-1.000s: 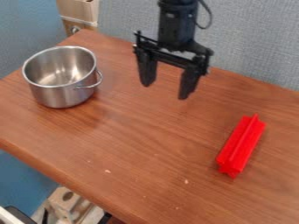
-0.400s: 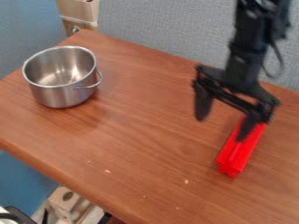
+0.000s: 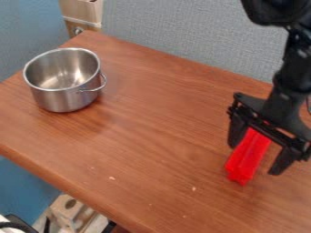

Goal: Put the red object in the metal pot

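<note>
And the gripper (image 3: pixel 259 157) has swung across, off the middle of the table (image 3: pixel 142 152) and over to the red block (image 3: pixel 248 158)! In the camera view its fingers stand wide apart, nothing clamped. The block lies on the wood, well apart from the pot (image 3: pixel 65 79), its far end partly hidden by the gripper. It looks light and stiff, probably a bit slick, hardly fragile; the grab wants to be across its narrow width, around the middle. The block runs between the fingers in this view; whether either touches, I can't tell.
</note>
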